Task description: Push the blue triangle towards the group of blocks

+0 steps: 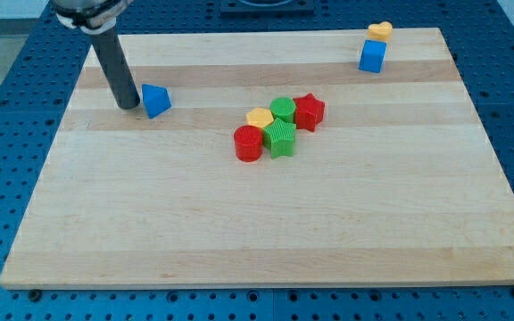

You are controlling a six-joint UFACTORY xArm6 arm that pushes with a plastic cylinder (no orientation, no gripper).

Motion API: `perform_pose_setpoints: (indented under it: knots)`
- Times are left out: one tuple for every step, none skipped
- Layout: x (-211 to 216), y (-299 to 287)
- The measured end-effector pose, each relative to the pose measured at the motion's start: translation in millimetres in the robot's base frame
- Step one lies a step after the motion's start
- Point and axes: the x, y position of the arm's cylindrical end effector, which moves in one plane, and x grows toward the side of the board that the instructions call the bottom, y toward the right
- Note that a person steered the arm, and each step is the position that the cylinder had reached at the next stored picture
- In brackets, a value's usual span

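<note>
My tip (128, 104) sits on the board just left of the blue triangle (155, 100), bare rod carrying nothing; contact can't be confirmed. Triangle lies far-left, well apart from the cluster mid-board: red cylinder (248, 143), green star (280, 138), yellow block (260, 117), green cylinder (282, 109), red star (309, 111). Step: lined up behind. Next, likely a rightward, slightly nearward push.

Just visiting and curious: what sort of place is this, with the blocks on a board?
Probably a robotics lab bench: a wooden board lies on a blue perforated table, and a dark rod's tip sits beside a blue triangle.
</note>
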Motion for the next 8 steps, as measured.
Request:
perform_pose_setpoints:
  knots:
    - [-12.8,41.1]
    - [-28.2,76.5]
    - [-35.3,110.7]
    - [-38.0,102.4]
    - [-53.8,102.4]
    - [-73.4,105.0]
    - [-73.4,129.9]
    - [-73.4,156.7]
